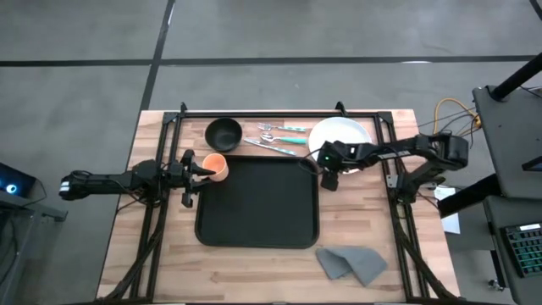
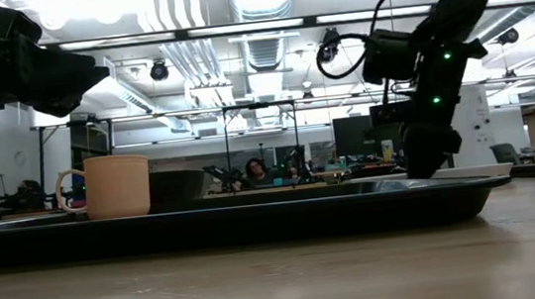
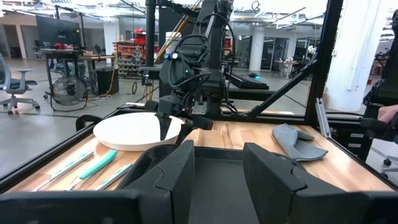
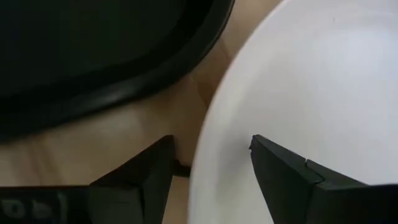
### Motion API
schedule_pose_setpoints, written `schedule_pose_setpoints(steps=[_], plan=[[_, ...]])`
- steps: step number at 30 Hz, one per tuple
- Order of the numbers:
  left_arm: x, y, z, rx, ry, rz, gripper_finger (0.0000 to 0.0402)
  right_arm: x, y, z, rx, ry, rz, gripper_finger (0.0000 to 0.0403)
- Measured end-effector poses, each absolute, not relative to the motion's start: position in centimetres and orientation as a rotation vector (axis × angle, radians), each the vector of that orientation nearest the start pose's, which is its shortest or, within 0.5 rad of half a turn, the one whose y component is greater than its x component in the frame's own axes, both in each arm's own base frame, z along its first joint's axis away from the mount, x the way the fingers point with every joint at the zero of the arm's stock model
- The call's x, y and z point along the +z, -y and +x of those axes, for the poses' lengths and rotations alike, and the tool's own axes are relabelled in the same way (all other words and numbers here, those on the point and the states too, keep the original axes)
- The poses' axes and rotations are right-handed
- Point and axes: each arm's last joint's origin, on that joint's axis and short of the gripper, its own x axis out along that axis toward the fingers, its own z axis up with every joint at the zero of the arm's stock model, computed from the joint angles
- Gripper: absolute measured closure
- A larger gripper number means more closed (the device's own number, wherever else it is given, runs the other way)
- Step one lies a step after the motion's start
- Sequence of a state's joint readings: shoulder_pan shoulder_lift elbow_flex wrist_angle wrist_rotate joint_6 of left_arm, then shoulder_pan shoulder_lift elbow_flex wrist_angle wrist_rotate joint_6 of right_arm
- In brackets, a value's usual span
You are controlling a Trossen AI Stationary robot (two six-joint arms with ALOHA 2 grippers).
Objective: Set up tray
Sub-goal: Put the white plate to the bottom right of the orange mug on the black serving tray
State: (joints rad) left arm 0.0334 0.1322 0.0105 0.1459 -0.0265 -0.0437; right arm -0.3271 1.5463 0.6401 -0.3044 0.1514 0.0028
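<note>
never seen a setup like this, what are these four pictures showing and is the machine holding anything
This is a robot with two dark arms at a wooden table, each ending in a two-finger pincer. One picture looks straight down, one looks level across the tabletop, and two come from cameras on the arms' wrists.

On the table lies a big black tray. An orange cup stands at its back left corner. Behind the tray are a small black bowl, some cutlery with teal handles and a white plate. A grey cloth lies near the front.

The left pincer is well above the cup, open, holding nothing. The right pincer is low at the plate's edge, next to the tray's right rim; its wrist camera shows the open fingers straddling the plate's rim, not yet gripping it.
</note>
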Motion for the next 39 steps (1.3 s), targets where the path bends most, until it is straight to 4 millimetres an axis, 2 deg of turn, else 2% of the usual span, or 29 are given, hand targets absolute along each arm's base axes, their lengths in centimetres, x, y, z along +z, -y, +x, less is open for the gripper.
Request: schedule_pose_setpoints(steps=[8,17,24,31,39], plan=[[17.0,-0.4,10.5,0.059,0.025,-0.043,0.0283,12.9,8.5,23.7,-0.437,-1.257,0.135,0.0260],[17.0,-0.4,10.5,0.059,0.025,-0.043,0.0283,12.9,8.5,23.3,-0.401,-1.317,0.069,0.0381],[17.0,-0.4,10.5,0.059,0.025,-0.043,0.0283,13.4,8.5,23.2,-0.408,-1.351,0.050,0.0391],[17.0,-0.4,10.5,0.059,0.025,-0.044,0.0283,15.5,8.6,24.2,-0.450,-1.278,0.043,0.0392],[17.1,-0.4,10.5,0.059,0.026,-0.044,0.0283,16.5,7.2,25.2,-0.428,-1.262,-0.135,0.0393]])
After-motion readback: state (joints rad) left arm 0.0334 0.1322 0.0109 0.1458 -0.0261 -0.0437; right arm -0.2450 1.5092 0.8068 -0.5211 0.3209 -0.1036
